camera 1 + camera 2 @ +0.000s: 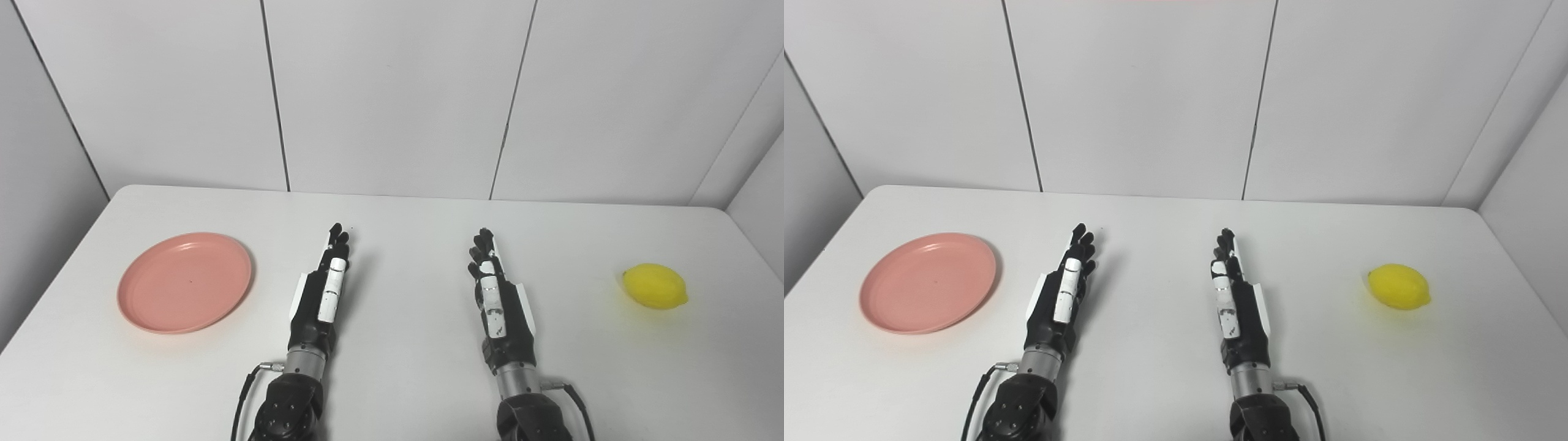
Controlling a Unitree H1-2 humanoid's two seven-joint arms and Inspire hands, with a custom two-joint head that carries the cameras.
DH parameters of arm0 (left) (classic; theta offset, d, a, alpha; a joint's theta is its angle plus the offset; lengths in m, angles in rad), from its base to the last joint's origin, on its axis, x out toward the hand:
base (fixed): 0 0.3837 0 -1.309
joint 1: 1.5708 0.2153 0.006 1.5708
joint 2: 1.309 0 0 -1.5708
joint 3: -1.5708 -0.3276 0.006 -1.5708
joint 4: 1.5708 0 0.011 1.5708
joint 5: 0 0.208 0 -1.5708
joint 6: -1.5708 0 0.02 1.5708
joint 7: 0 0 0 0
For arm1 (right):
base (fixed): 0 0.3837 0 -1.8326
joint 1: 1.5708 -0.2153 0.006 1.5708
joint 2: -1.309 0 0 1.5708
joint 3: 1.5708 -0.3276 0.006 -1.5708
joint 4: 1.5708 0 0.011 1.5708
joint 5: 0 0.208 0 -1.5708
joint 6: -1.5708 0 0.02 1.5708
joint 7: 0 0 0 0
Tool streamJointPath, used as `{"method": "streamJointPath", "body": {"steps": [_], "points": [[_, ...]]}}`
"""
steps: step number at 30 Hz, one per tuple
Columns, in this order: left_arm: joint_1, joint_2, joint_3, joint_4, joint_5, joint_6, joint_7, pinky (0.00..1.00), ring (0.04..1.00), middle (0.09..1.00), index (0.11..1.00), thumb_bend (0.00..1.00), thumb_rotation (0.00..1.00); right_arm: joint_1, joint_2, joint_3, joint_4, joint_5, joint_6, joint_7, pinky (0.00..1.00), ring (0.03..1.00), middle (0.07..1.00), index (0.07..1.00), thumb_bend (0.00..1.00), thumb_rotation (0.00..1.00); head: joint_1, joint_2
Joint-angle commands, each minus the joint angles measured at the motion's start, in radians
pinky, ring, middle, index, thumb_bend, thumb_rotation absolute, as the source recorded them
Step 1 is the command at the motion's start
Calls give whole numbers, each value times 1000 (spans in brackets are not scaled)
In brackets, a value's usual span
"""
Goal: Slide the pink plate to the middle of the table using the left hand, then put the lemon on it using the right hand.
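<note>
Nothing is underway yet: the pink plate [185,282] is sitting far left, the lemon [655,286] far right, while left hand [323,293] and right hand [497,300] are lying empty, fingers extended, between them.

We see a smooth, slightly glossy plastic-looking plate [184,282], a waxy lemon [655,286], and a matt white table [404,361].
</note>
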Motion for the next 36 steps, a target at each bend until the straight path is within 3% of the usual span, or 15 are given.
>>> {"method": "streamJointPath", "body": {"steps": [1, 9, 22, 28, 36], "points": [[29, 12, 1, 10, 4, -8, 1, 1000, 1000, 1000, 1000, 640, 1000, -17, 8, 5, -41, 14, 30, 15, 1000, 1000, 1000, 1000, 723, 1000, 2, -1], [33, 14, -3, 3, 14, 3, 5, 1000, 997, 1000, 1000, 626, 1000, -18, 15, 2, -40, 17, 16, 5, 1000, 1000, 1000, 1000, 709, 1000, 4, -1], [32, 17, -6, 9, 29, -9, 12, 1000, 1000, 1000, 1000, 655, 1000, -12, 11, 6, -87, 22, 91, 11, 1000, 1000, 1000, 1000, 723, 1000, 3, -3], [31, 13, -2, 15, 17, -9, 4, 1000, 1000, 1000, 1000, 647, 1000, -11, 9, 4, -82, 27, 85, 14, 1000, 1000, 1000, 1000, 716, 1000, 18, -8], [31, -5, -23, 35, 13, -19, -6, 1000, 1000, 1000, 1000, 610, 1000, 9, -22, -6, -99, 47, 89, 33, 1000, 1000, 1000, 1000, 691, 1000, 182, -61]]}}
